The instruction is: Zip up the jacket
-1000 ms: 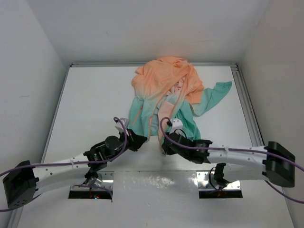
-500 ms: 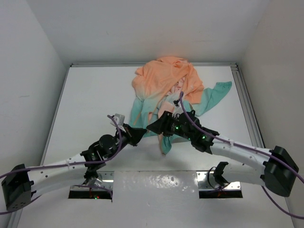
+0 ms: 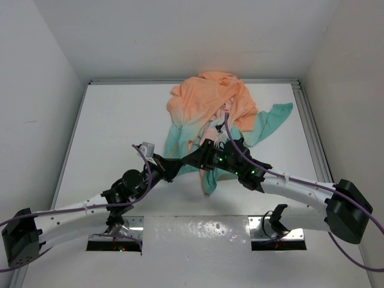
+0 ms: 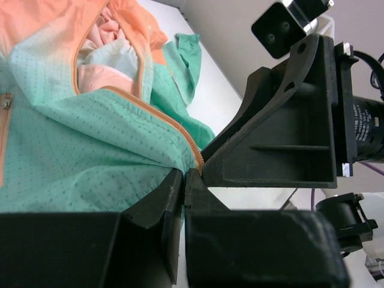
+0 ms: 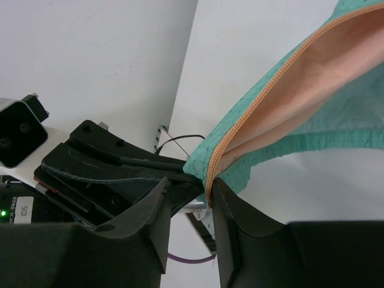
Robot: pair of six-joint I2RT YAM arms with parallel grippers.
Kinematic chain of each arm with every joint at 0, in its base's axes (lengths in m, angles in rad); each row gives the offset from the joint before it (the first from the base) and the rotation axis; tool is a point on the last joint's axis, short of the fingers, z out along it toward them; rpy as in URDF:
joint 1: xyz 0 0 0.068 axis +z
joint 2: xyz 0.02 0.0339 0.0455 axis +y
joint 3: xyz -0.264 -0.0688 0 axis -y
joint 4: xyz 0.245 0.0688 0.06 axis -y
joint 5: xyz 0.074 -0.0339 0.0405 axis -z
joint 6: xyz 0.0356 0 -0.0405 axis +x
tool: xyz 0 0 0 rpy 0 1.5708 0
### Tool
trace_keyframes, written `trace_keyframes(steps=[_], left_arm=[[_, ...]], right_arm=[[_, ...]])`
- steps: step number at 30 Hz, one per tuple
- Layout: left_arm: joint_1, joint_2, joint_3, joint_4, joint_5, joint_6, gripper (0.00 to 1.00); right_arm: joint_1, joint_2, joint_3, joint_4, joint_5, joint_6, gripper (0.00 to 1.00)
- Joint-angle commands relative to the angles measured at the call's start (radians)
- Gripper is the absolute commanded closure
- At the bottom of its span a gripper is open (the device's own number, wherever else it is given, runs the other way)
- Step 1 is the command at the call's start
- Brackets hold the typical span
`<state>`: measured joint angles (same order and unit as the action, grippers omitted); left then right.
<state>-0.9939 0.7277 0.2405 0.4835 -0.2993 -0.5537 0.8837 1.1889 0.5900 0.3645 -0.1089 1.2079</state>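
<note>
The jacket [image 3: 207, 105] lies crumpled at the back middle of the table, peach at the top and teal toward me. My left gripper [image 3: 175, 168] is shut on the teal front hem corner by the orange zipper tape [image 4: 193, 144], as the left wrist view shows [image 4: 185, 174]. My right gripper [image 3: 191, 159] sits tip to tip with it. In the right wrist view its jaws [image 5: 189, 186] stand apart, with the jacket's zipper edge [image 5: 240, 129] against one finger [image 5: 231, 198] and the left gripper's tip between them. Pale pink lining [image 5: 312, 66] faces that camera.
A teal sleeve [image 3: 277, 117] trails to the right toward the metal rail [image 3: 309, 129] along the table's right edge. White walls close in the table on three sides. Purple cables loop above both wrists.
My right gripper has swung up and left from the hem on the table to meet the left gripper. The teal hem has lifted. The left gripper has edged forward.
</note>
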Motion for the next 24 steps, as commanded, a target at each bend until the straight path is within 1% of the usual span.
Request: trace_keyframes(steps=[1,5,7,8,9,12,14,16,19,20,21,24], left_arm=[[0.005,-0.024,0.013,0.064,0.048,0.003,1.0],[0.005,-0.028,-0.001,0.067,0.057,-0.005,1.0],[0.005,-0.028,-0.003,0.063,0.063,-0.008,1.0],[0.005,-0.028,-0.006,0.064,0.075,-0.011,1.0],[0.005,-0.03,-0.015,0.075,0.078,-0.014,1.0],[0.005,-0.027,-0.015,0.072,0.084,-0.018,1.0],[0.005,-0.03,-0.015,0.076,0.097,-0.018,1.0],[0.005,-0.031,-0.02,0.087,0.101,-0.025,1.0],[0.005,-0.033,0.002,0.053,0.095,-0.04,1.0],[0.005,-0.036,0.006,0.047,0.094,-0.052,0.93],[0.005,-0.042,0.005,0.041,0.091,-0.061,0.77],[0.006,-0.054,0.013,0.011,0.068,-0.124,0.57]], right_arm=[[0.0,0.006,-0.016,0.128,0.035,0.018,0.7],[0.001,0.005,-0.044,0.181,0.06,0.031,0.78],[0.001,0.005,-0.064,0.206,0.077,0.041,0.8],[0.001,0.011,-0.068,0.227,0.084,0.048,0.84],[0.0,0.014,-0.073,0.24,0.084,0.05,0.86],[0.001,0.023,-0.091,0.287,0.089,0.064,0.91],[-0.002,0.032,-0.093,0.306,0.097,0.071,0.92],[-0.003,0.046,-0.099,0.323,0.097,0.081,1.0],[-0.005,0.046,-0.131,0.382,0.106,0.075,1.0],[-0.015,0.048,-0.136,0.401,0.106,0.071,1.0],[-0.023,0.048,-0.145,0.413,0.101,0.068,1.0],[-0.043,0.04,-0.168,0.453,0.035,0.067,1.0]])
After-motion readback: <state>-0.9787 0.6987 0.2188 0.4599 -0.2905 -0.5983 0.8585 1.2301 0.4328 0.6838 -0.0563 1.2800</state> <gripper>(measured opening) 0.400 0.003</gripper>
